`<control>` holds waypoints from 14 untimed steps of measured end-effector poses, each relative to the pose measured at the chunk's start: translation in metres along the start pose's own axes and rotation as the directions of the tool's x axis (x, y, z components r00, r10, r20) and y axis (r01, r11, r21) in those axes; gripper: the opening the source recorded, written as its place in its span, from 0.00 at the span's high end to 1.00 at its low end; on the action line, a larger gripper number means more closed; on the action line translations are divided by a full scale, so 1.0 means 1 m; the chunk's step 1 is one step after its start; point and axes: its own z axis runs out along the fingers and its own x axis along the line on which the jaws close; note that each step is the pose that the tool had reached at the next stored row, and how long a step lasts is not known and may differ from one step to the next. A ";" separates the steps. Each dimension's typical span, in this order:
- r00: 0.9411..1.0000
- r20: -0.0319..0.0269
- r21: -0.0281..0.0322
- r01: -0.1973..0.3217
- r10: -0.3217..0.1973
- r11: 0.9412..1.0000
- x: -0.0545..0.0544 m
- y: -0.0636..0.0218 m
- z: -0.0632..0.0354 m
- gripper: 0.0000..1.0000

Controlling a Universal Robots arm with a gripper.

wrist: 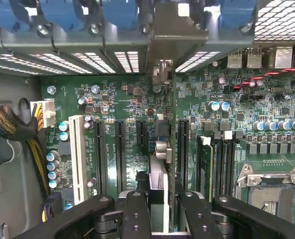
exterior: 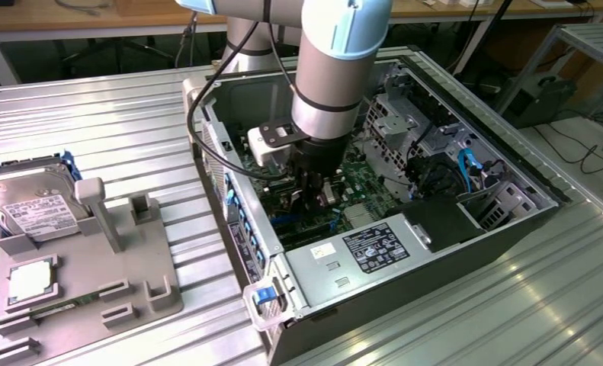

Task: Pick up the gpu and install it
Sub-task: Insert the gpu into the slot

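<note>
The black two-fingered gripper on the grey Universal Robots arm reaches down inside the open black and silver computer case, low over the green motherboard. In the wrist view its two black fingers are closed on the thin black expansion card with a pale metal end bracket, the gpu, which is seen edge-on as a slim slab running straight ahead of the gripper between the fingers. The card's far end carries the pale bracket, which reaches the case's perforated rear wall among the blue slot clips. The card stands upright over the board in line with the long black expansion slots; whether it is fully seated cannot be told. To one side of the fingers lie a white slot and a braided cable bundle; to the other, the memory slots and the square metal processor socket. Well apart from the gripper, on the ribbed metal table outside the case, a grey parts tray holds a silver white-labelled hard drive and a small square silver chip.
</note>
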 end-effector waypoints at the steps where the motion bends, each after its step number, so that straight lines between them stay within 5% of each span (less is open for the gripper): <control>1: 1.000 0.000 0.000 0.000 0.000 1.000 0.000 0.0000 0.0001 0.72; 12: 1.000 0.001 0.001 0.000 0.000 1.000 0.000 0.0003 0.0048 0.72; 14: 1.000 -0.003 0.000 0.000 0.000 1.000 0.000 0.0001 0.0010 0.72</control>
